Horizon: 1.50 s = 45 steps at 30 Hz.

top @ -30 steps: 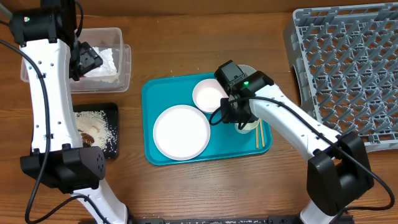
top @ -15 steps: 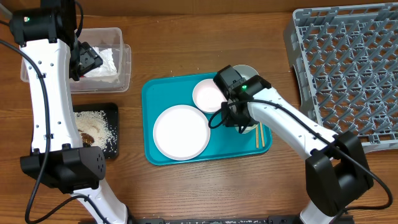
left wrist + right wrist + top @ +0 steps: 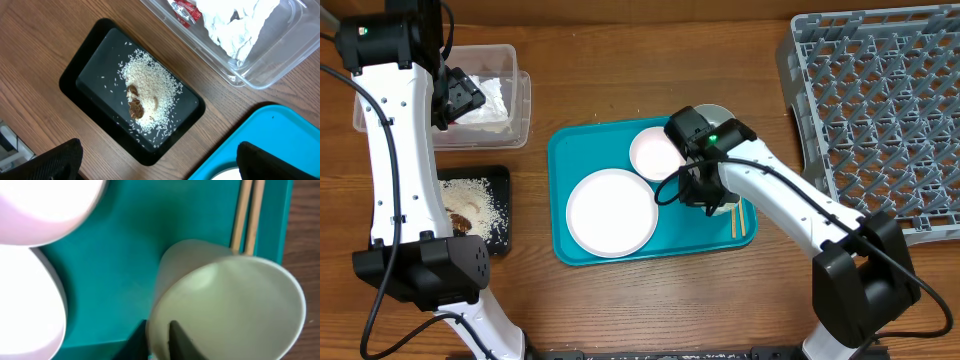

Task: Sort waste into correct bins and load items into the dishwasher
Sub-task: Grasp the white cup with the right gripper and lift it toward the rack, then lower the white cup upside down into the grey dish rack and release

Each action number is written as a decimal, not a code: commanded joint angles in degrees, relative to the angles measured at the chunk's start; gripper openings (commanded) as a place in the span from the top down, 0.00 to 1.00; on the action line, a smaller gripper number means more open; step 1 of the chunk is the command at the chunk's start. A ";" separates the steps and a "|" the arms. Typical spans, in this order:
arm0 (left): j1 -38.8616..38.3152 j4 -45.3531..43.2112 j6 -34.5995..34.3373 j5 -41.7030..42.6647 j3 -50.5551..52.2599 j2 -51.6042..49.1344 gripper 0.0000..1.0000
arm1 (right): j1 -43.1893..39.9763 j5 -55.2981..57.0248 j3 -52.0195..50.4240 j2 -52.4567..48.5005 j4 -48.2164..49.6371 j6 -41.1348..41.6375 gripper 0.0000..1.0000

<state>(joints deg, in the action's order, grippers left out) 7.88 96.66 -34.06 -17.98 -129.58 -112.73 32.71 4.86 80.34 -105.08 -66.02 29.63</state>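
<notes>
My right gripper [image 3: 706,190] is over the right side of the teal tray [image 3: 568,150], shut on the rim of the small pale green cup [image 3: 225,305], one finger inside and one outside. The wooden chopsticks [image 3: 247,215] lie just to the right of the cup, and show in the overhead view [image 3: 740,216]. The large white plate [image 3: 612,212] and the smaller pinkish bowl [image 3: 655,152] lie on the tray. The pale grey bowl [image 3: 718,112] is partly hidden by my right arm. My left gripper [image 3: 157,165] is open and empty, high above the black tray [image 3: 90,107].
The black tray holds rice and brown scraps [image 3: 137,102]. The clear tub [image 3: 515,110] holds white napkins [image 3: 235,27] and a red wrapper [image 3: 184,7]. The grey dish rack [image 3: 880,110] stands at the far right.
My right gripper has shifted slightly nearer along the tray and now covers the cup. The left arm has not moved.
</notes>
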 commanded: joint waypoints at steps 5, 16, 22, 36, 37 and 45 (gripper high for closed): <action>-0.13 0.11 0.66 0.02 -0.98 1.07 0.00 | 0.28 -0.35 2.19 0.50 -0.48 0.63 0.96; -0.13 0.11 0.66 0.02 -0.98 1.07 0.00 | -7.61 -0.94 22.77 1.79 -15.58 -3.76 0.96; -0.13 0.11 0.66 0.02 -0.98 1.07 0.00 | -25.92 -8.63 40.41 1.99 -22.49 -13.16 0.96; -0.13 0.11 0.66 0.02 -0.98 1.07 0.00 | -73.79 -48.50 42.66 -3.56 -6.95 -24.94 0.96; -0.13 0.11 0.66 0.02 -0.98 1.07 0.00 | -75.47 -50.16 42.66 -4.46 -5.29 -24.94 0.96; -0.13 0.11 0.66 0.02 -0.98 1.07 0.00 | -83.36 -58.97 42.66 -14.14 3.72 -23.45 0.96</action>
<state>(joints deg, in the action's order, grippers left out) 7.88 96.66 -34.09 -17.98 -129.58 -112.73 -49.56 -48.86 122.56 -116.36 -63.00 5.78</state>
